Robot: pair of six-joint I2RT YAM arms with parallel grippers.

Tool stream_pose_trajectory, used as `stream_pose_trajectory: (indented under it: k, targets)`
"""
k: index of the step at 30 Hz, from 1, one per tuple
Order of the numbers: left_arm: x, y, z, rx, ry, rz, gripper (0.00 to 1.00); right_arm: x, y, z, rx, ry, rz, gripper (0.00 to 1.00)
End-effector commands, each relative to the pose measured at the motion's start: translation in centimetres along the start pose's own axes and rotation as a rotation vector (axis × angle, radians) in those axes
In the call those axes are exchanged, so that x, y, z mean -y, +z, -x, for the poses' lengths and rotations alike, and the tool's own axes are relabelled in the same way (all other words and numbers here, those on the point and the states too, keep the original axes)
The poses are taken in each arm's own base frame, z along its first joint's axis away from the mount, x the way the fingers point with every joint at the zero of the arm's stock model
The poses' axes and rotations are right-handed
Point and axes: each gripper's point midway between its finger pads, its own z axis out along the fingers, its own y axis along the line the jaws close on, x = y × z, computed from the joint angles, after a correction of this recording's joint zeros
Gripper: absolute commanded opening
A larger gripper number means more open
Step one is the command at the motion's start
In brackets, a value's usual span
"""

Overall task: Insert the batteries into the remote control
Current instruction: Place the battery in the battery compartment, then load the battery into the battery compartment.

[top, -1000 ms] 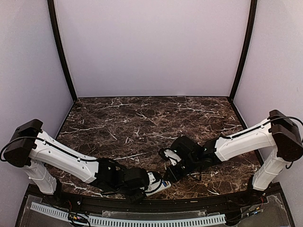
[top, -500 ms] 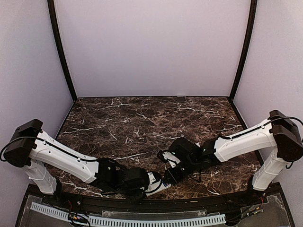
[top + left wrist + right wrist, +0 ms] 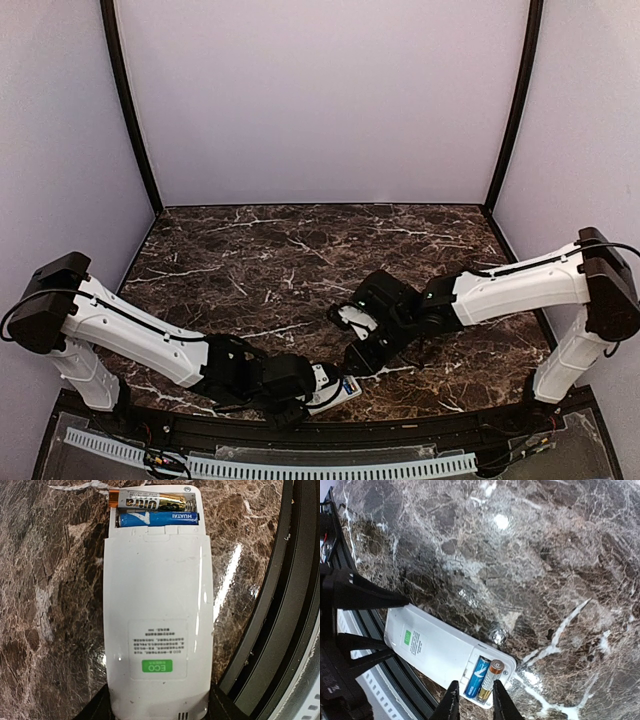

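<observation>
Top view: remote control flat on marble table, near edge, centre. left gripper clamped on its left end. right gripper just beside its right end.
Left wrist: remote back up, bay open at far end, two batteries side by side inside, one blue, one gold-black.
Right wrist: right fingers slightly apart, nothing between, hovering at battery end.

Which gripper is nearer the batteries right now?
Right. The right gripper hangs open just beside the batteries; the left gripper grips the remote at its far end, away from them.
</observation>
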Motion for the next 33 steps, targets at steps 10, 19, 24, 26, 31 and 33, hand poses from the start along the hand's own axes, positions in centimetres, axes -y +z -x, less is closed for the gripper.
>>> stream_pose_trajectory:
  k: [10,19,24,26,31,33]
  targets:
    - [-0.5,1.1,-1.5,-0.048,0.012,0.022,0.27,0.5,1.2,2.5,-0.001,-0.012,-0.010,0.11]
    - [-0.5,1.1,-1.5,-0.047,0.011,0.019,0.27,0.8,1.7,1.6,-0.020,-0.020,-0.012,0.11]
    - [-0.5,1.2,-1.6,-0.049,0.011,0.019,0.27,1.0,1.8,1.2,-0.028,-0.020,-0.025,0.11]
    - [-0.5,1.2,-1.6,-0.049,0.010,0.019,0.27,1.1,1.9,1.0,-0.032,-0.023,-0.030,0.11]
    - [-0.5,1.2,-1.5,-0.048,0.011,0.017,0.27,1.4,2.2,0.3,-0.049,-0.017,-0.037,0.11]
    - [-0.5,1.2,-1.5,-0.048,0.009,0.017,0.26,1.3,2.2,0.2,-0.052,-0.015,-0.032,0.12]
